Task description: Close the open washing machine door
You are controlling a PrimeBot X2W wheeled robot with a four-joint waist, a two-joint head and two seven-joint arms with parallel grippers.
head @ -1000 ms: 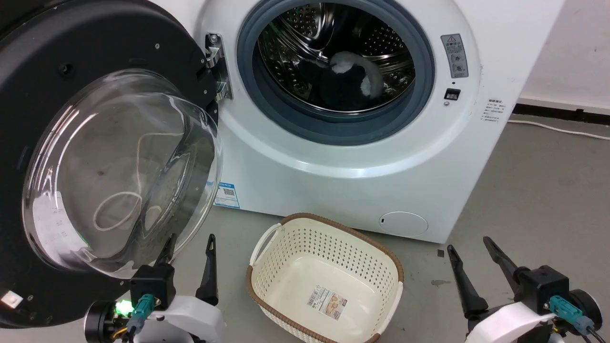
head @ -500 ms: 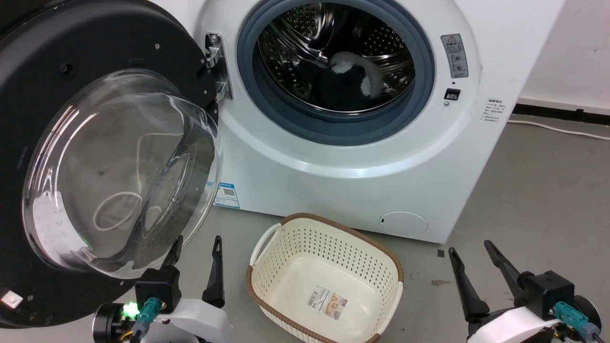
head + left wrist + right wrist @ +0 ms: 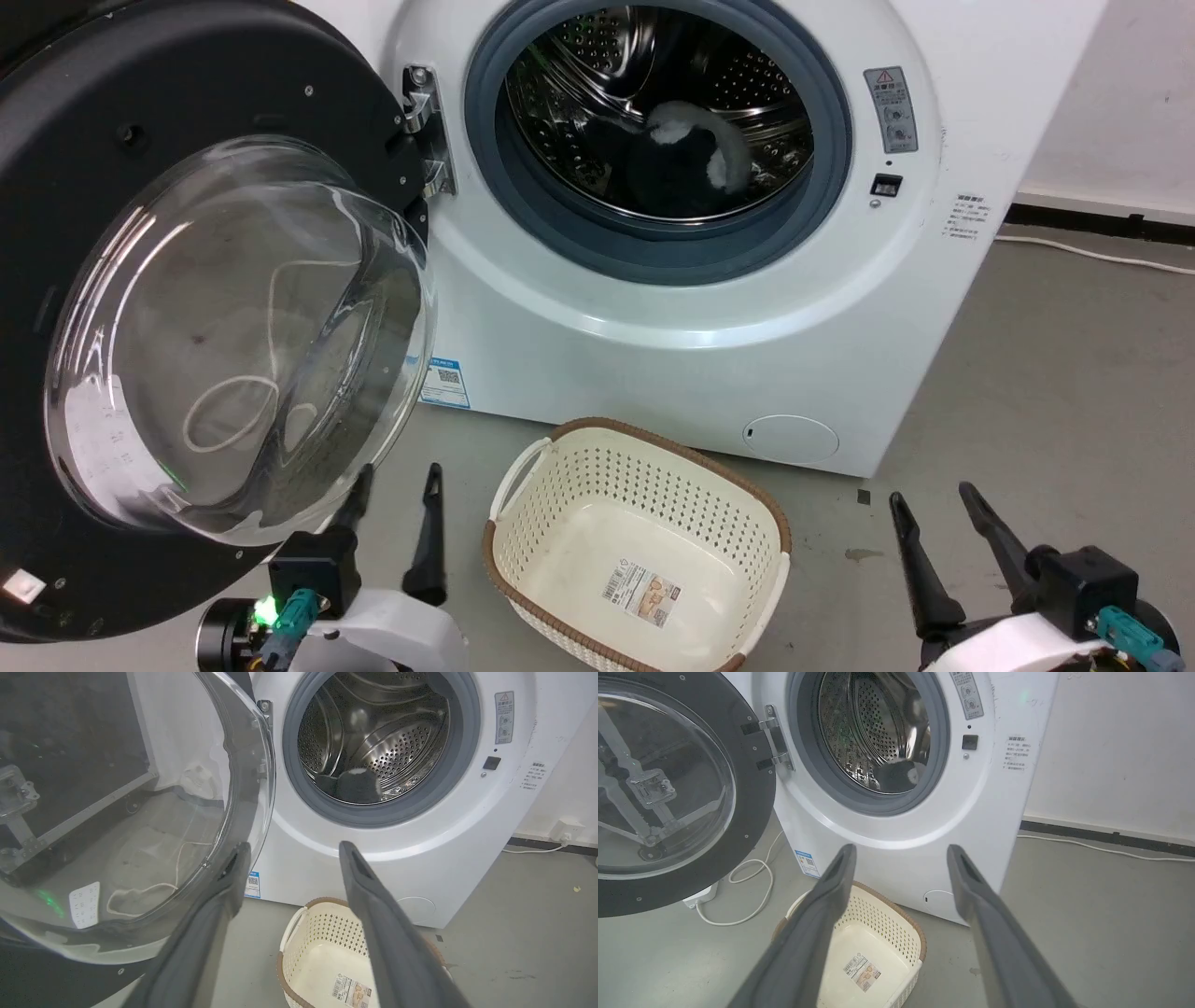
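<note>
While the washing machine door (image 3: 215,317) hangs wide open at frame left, my left gripper (image 3: 399,476), fingers spread and empty, sits nearest, just below its glass.

I note the washing machine door (image 3: 56,140) is cut by the head view's left and top edges. The dark bundle (image 3: 667,173) in the drum (image 3: 597,56) I cannot identify. Print on the warning sticker (image 3: 894,109) is too small to read.
</note>
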